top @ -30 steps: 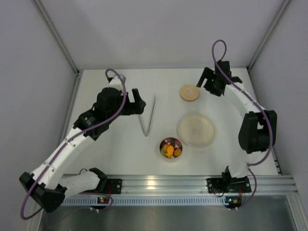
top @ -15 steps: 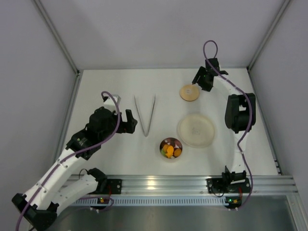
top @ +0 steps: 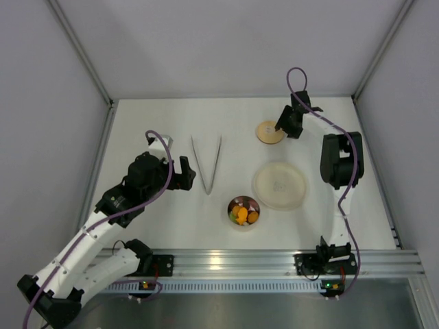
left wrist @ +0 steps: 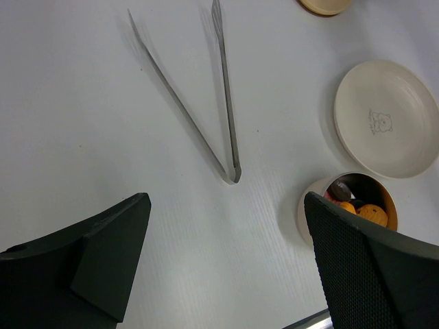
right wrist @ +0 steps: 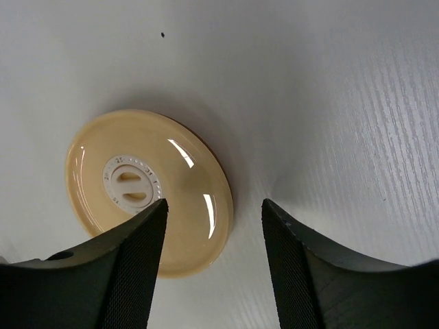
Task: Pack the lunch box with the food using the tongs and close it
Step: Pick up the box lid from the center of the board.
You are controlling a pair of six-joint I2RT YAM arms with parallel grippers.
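Food [top: 241, 213] already sits in the lunch box [left wrist: 302, 218]; tongs [left wrist: 233, 171] lie on the worktop [top: 164, 212] beside my left gripper [left wrist: 226, 205], jaws wide apart; my right gripper [right wrist: 212, 205] straddles the edge of the lid [right wrist: 147, 181], jaws apart, nothing clamped; closing remains.

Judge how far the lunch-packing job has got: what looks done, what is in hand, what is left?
Done: the food is in the steel lunch box, the cream plate is bare, the tongs lie on the table apart from the open left gripper. In hand: the right gripper straddles the edge of the tan lid, which lies on the table. Left: set the lid on the lunch box.
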